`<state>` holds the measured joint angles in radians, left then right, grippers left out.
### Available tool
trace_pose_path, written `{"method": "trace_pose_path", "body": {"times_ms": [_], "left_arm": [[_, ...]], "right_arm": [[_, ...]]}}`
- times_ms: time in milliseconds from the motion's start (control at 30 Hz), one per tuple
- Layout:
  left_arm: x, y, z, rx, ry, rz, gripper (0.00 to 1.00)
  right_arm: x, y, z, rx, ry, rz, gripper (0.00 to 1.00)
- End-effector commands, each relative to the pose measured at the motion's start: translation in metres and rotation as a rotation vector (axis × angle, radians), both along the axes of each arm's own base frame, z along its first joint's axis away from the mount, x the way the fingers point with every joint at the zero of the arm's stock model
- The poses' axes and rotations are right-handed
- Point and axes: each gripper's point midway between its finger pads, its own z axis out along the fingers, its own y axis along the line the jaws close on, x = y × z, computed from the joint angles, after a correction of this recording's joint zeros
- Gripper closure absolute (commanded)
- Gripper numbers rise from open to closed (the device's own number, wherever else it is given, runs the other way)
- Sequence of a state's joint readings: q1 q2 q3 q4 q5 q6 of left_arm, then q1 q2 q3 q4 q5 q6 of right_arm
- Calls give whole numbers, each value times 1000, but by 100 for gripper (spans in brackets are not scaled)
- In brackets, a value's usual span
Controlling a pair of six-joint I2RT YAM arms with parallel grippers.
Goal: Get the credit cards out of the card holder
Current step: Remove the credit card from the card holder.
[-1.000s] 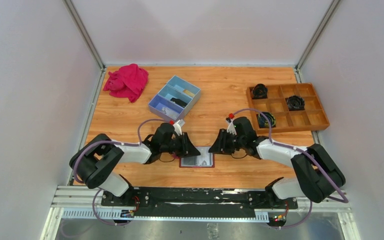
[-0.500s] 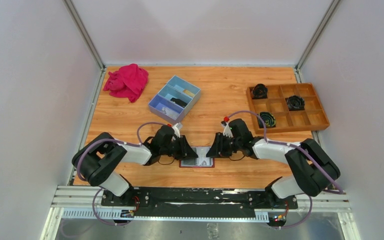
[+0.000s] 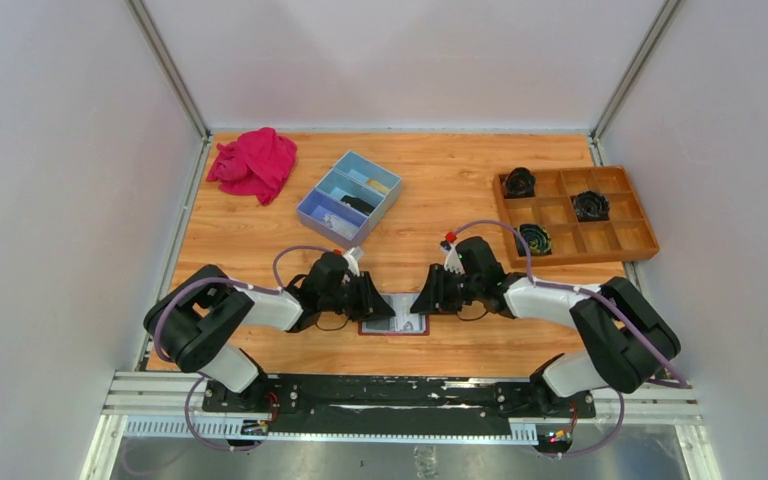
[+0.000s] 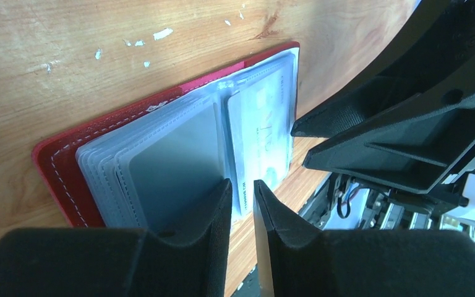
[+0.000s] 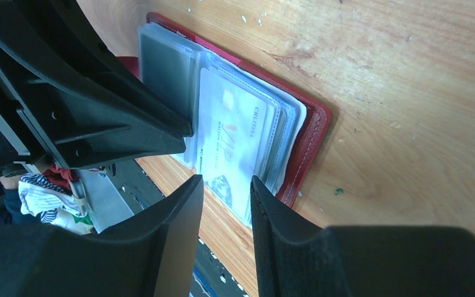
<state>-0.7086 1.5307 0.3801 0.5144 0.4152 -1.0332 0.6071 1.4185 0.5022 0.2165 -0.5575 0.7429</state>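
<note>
The card holder (image 3: 397, 323) lies open and flat near the table's front edge, between my two grippers. It has a dark red cover (image 4: 55, 167) and grey see-through pockets. A whitish credit card (image 4: 263, 117) sits in the right-hand pocket and lies within the holder's near edge. It shows as a VIP card in the right wrist view (image 5: 235, 142). A grey card (image 4: 173, 161) fills the left pocket. My left gripper (image 4: 242, 192) is low over the left pockets, jaws a narrow gap apart and empty. My right gripper (image 5: 226, 185) is open over the card's end.
A blue three-compartment box (image 3: 350, 195) stands behind the arms and a pink cloth (image 3: 255, 162) lies at the back left. A wooden divided tray (image 3: 580, 258) with dark round parts is at the right. The two grippers' tips (image 5: 188, 139) nearly meet over the holder.
Both grippers have closed in on the open holder from either side. The right one moved left and the left one came down slightly. The holder has stayed in place.
</note>
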Motion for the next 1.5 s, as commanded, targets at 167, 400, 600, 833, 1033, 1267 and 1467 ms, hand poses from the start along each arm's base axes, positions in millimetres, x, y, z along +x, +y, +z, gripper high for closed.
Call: {"method": "trace_pose_path", "body": {"times_ms": [167,400,600,833,1033,1267,1467], "left_arm": [[-6,7,-17,46,30,6,73],[-8,9,-22,57,40,8,73],[-9,12,-23,62,41,14,72],[-8,13,-22,60,34,20,71],[-3,6,-10,32,5,12,77],[4,-3,11,-17,-34,-4,100],[9,9,19,-43,-49,21,100]], "right_arm": [[-1,8,-5,-5,3,37,62],[-6,-4,-27,-93,61,6,62],[-9,-7,-37,-122,89,3,62],[-10,-8,-41,-126,102,3,62],[-10,-7,-44,-123,111,6,62],[-11,-6,-45,-122,117,7,63],[-12,-8,-48,-130,124,5,63]]}}
